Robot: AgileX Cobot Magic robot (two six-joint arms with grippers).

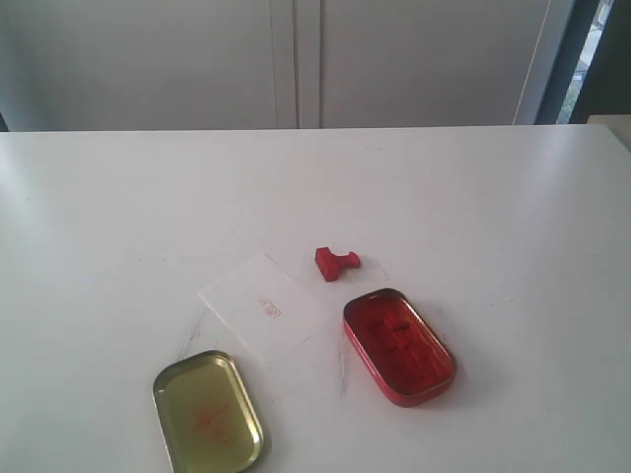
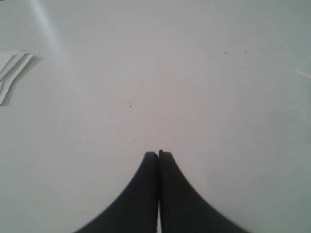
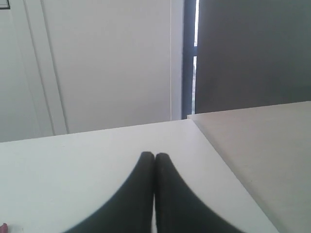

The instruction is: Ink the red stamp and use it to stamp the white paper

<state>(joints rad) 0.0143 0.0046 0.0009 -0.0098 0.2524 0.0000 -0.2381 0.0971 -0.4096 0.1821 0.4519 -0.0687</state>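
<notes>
The red stamp (image 1: pixel 336 262) lies on its side on the white table, just beyond the open red ink tin (image 1: pixel 398 346). To its left the white paper (image 1: pixel 261 305) lies flat with a small red stamp mark on it. Neither gripper shows in the exterior view. In the left wrist view my left gripper (image 2: pixel 158 154) is shut and empty over bare table. My right gripper (image 3: pixel 154 156) is likewise shut on nothing, pointing along the table toward the wall. A sliver of red (image 3: pixel 4 227) sits at the edge of the right wrist view.
The gold tin lid (image 1: pixel 208 411) lies open side up near the front edge, left of the ink tin. White strips of paper (image 2: pixel 12 73) show at the edge of the left wrist view. A grey cabinet wall (image 1: pixel 296 59) stands behind the table; a second tabletop (image 3: pixel 262 145) adjoins on the right.
</notes>
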